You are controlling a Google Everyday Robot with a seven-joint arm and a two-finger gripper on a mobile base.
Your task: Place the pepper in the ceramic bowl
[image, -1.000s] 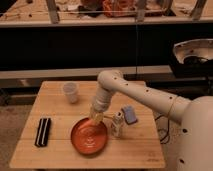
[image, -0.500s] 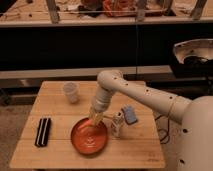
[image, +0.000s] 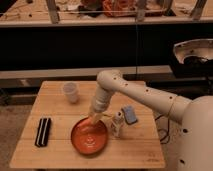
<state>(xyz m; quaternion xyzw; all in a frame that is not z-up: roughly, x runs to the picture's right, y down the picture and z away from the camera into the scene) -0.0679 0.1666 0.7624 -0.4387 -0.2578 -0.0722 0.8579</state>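
Observation:
The ceramic bowl (image: 89, 136) is wide, shallow, glossy and orange-red. It stands on the wooden table (image: 140, 147), front of centre. My white arm reaches down from the right, and the gripper (image: 94, 119) hangs just over the bowl's far rim. An orange tint shows at the gripper's tip. I cannot tell whether that is the pepper, and no pepper shows lying anywhere else on the table or in the bowl.
A translucent plastic cup (image: 70, 92) stands at the back left. A flat black object (image: 43, 131) lies at the front left. A small white bottle (image: 117, 123) stands right of the bowl, with a blue-grey object (image: 129, 114) behind it.

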